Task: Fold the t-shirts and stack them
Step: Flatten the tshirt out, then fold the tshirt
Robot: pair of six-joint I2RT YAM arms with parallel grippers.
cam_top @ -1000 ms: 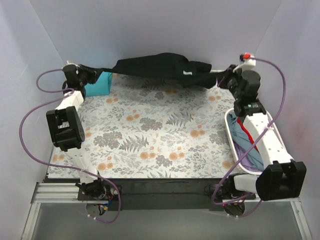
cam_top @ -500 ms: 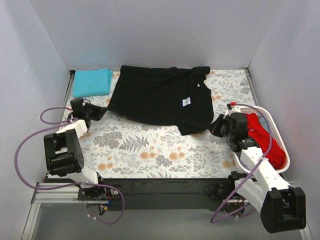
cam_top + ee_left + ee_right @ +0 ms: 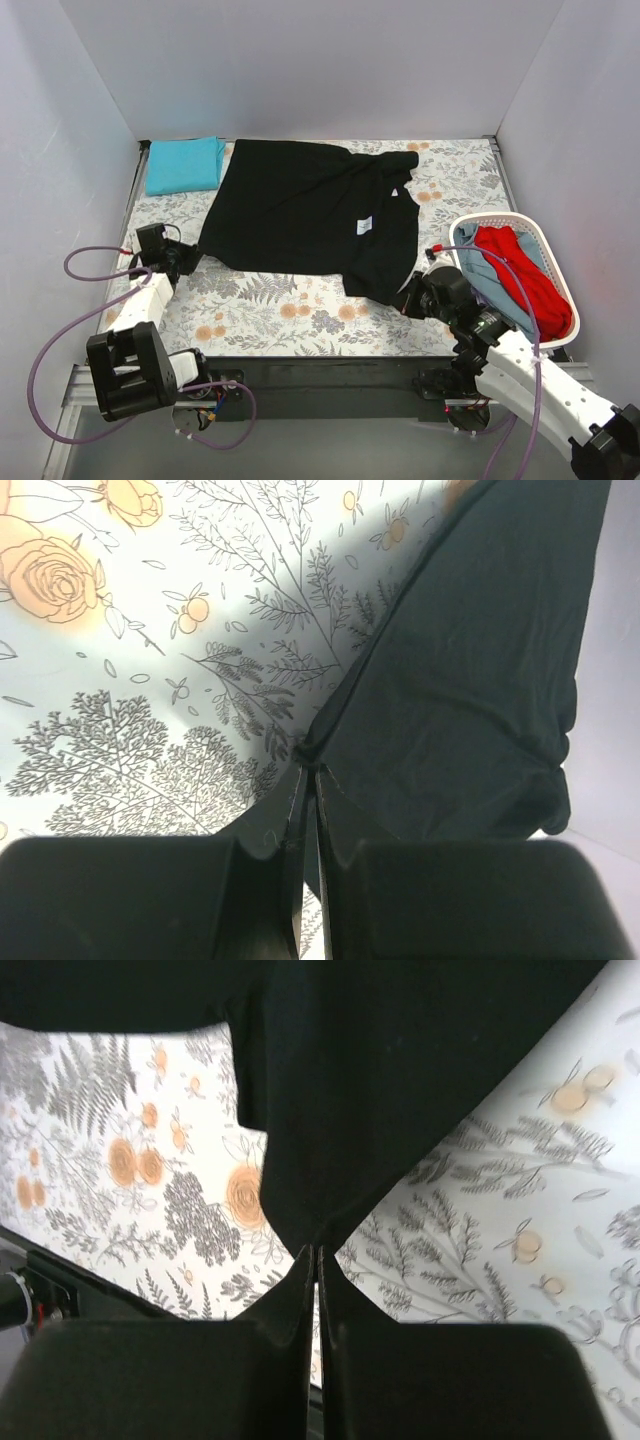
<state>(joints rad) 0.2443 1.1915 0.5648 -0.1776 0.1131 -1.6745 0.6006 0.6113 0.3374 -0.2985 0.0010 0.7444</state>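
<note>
The floral table covering (image 3: 300, 300) is taking up the whole tabletop. The black t-shirt (image 3: 300, 205) is lying spread over its middle, reaching from the far edge toward the near edge. The white laundry basket (image 3: 497, 217) is sitting along the right edge with the red shirt (image 3: 520, 280) and the light-blue shirt (image 3: 487, 283) bunched inside. The teal shirt (image 3: 185, 165) is lying folded in the far left corner.

The left gripper (image 3: 193, 259) is pinching the black shirt's near-left corner by the left edge. Its wrist view is showing the fingers (image 3: 292, 825) pressed together on the cloth tip, and the rest is fanning away from the left gripper (image 3: 310, 770). The right gripper (image 3: 315, 1250) is doing the same near the near edge, just beside the basket. It's clamped on the point of the sleeve, and the shirt is hanging off it up and away.

Stuff that could go wrong:
- Both holds look like tiny bites right at the corners, so any tug is probably risking the fabric slipping out.
- The far right side by the small white neck label (image 3: 362, 226) is looking rumpled, so a fold from here could be trapping wrinkles.
- The right arm is sitting close to the basket, so a swing might bump it.
</note>
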